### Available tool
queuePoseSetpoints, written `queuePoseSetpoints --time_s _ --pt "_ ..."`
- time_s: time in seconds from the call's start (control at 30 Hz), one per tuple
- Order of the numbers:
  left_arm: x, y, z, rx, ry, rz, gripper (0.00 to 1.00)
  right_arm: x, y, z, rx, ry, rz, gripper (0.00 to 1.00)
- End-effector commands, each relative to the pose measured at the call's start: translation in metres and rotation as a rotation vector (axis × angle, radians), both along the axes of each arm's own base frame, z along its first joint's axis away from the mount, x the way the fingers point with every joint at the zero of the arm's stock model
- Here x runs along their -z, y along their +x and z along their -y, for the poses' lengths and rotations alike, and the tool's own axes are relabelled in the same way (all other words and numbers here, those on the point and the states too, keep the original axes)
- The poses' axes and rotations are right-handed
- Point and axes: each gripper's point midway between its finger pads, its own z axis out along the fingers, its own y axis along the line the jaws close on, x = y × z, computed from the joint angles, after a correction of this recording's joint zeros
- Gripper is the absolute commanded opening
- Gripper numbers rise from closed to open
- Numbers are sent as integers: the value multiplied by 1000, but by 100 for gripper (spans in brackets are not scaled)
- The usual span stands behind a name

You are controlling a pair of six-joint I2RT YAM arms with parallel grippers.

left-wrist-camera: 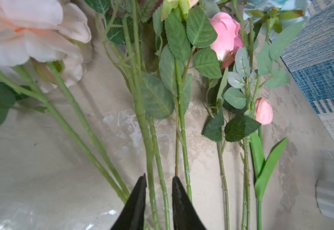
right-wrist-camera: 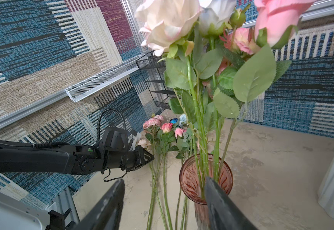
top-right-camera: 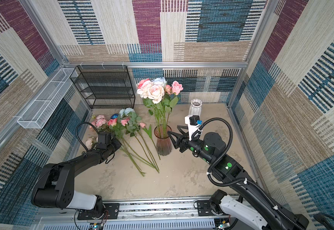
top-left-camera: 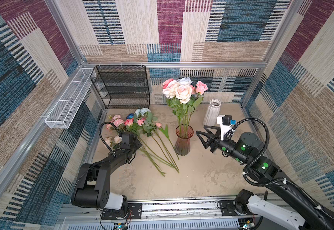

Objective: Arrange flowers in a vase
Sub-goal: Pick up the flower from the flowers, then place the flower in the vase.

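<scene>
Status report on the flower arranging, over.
Left gripper open, straddling two green stems in the loose pile. Right gripper open beside ribbed pink glass vase. Pink and cream roses already standing in it. Nothing blocking.

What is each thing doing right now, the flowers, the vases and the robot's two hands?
pink vase: upright, holding roses
white vase: upright, no flowers in it
flowers on the table: lying flat
left gripper: open, jaws either side of two stems
right gripper: open, holding nothing, beside the pink vase
</scene>
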Motion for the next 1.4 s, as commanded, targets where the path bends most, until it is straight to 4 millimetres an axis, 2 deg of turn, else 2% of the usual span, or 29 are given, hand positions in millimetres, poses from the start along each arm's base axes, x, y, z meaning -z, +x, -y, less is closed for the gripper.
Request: queuePoseSetpoints --time_s 0.0,0.17,0.23,0.43,0.57,0.67,0.93,1.07,1.17,1.27,1.37 --pt "-1 12 -1 -20 -12 28 26 -3 1 1 9 10 9 65" --pt "11 17 -3 -23 3 -4 26 -5 2 2 16 7 10 65" --pt "11 19 -3 -24 0 1 17 -5 2 3 20 7 11 65" --pt "-9 19 -3 -17 -2 54 2 -7 3 3 22 6 15 65" --pt "-25 12 -4 -21 -11 92 0 -7 4 2 25 5 16 65" --pt "-57 6 -2 -14 -21 168 0 -8 4 1 21 6 19 65" --pt "-176 -15 8 65 25 389 0 -12 4 2 24 15 26 66" --pt "-210 -27 17 120 30 460 0 -13 4 1 20 21 28 66" --pt "-217 -29 26 168 9 447 0 -15 4 0 17 22 27 66" --pt "-232 -34 46 245 -51 515 0 -16 4 0 14 24 29 66" --pt "-264 -44 62 304 -60 610 0 -16 4 0 15 24 28 66"
